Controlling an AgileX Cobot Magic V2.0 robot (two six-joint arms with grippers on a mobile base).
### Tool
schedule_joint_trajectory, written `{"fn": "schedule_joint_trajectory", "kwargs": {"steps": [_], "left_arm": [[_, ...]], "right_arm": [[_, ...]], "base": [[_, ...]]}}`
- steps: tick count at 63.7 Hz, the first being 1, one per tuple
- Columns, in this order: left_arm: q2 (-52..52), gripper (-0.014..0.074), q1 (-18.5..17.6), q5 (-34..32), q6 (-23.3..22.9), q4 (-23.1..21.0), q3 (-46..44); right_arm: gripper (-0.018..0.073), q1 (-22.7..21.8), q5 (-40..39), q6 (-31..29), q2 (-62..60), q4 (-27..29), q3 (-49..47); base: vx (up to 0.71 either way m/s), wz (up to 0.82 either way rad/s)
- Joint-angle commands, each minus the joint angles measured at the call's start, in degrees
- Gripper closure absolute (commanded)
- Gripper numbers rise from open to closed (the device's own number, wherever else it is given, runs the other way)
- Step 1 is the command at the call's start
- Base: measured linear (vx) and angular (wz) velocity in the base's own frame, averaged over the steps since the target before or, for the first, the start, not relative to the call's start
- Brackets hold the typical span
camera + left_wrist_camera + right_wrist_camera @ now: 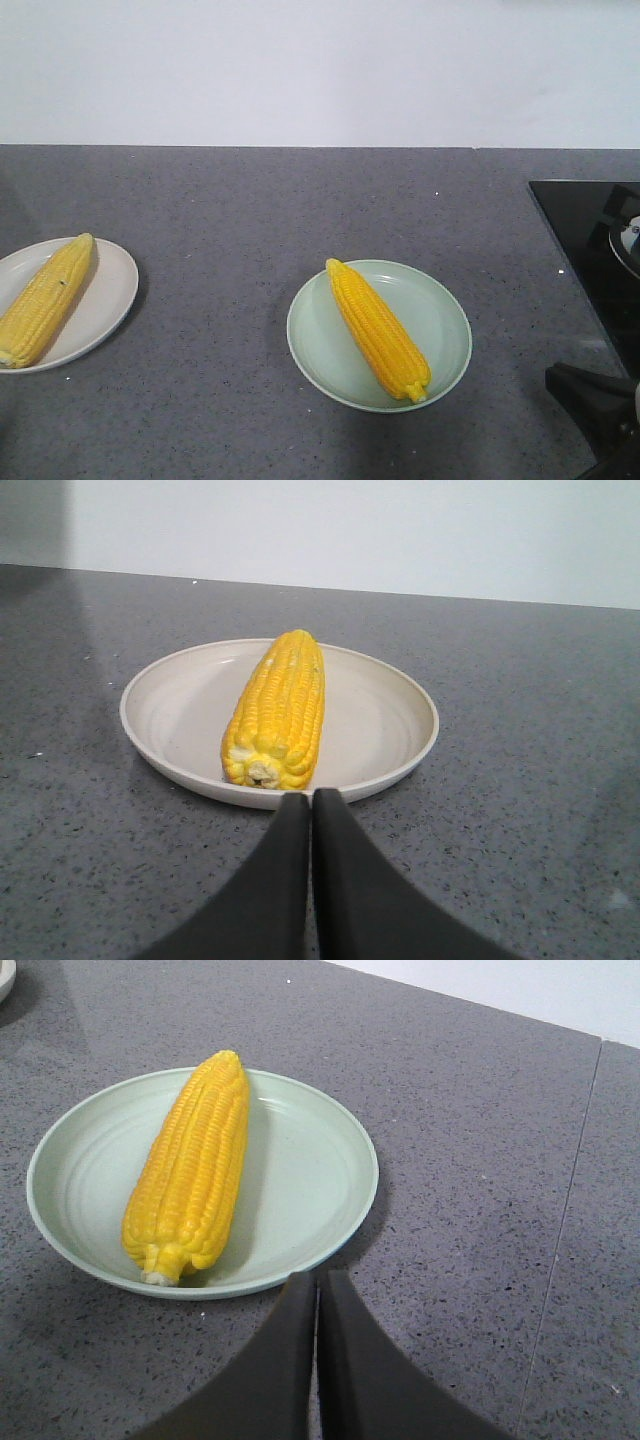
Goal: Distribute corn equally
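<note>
One corn cob (378,327) lies diagonally on a pale green plate (445,330) near the counter's middle, its stub end toward me. A second, paler corn cob (45,298) rests on a white plate (105,295) at the left edge. In the left wrist view my left gripper (309,798) is shut and empty, its tips just short of the white plate's (400,720) rim, close to the cob's (277,708) butt end. My right gripper (319,1278) is shut and empty off to the right of the green plate, clear of its rim.
Grey speckled counter (250,210) runs back to a white wall. A black glass cooktop (590,235) with a pot edge sits at the far right. Part of my right arm (600,405) shows dark at the lower right corner.
</note>
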Motion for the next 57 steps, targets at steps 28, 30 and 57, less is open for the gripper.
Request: {"fn": "schedule_joint_trajectory", "kwargs": {"steps": [28, 30, 57], "left_arm": [[-1.0, 0.0603, 0.0, -4.4, 0.1, 0.1, 0.8], [-1.0, 0.0603, 0.0, -4.4, 0.1, 0.1, 0.8], [-1.0, 0.0603, 0.0, -4.4, 0.1, 0.1, 0.8]], "right_arm": [[0.0566, -0.2, -10.7, 6.4, -15.5, -1.6, 12.8], [0.0566, -0.2, -12.1, 7.7, -16.8, -2.1, 14.0], [0.0566, -10.8, -12.9, 26.7, -28.0, -22.1, 17.7]], "base": [[0.0, 0.0], [0.0, 0.0], [0.0, 0.0]]}}
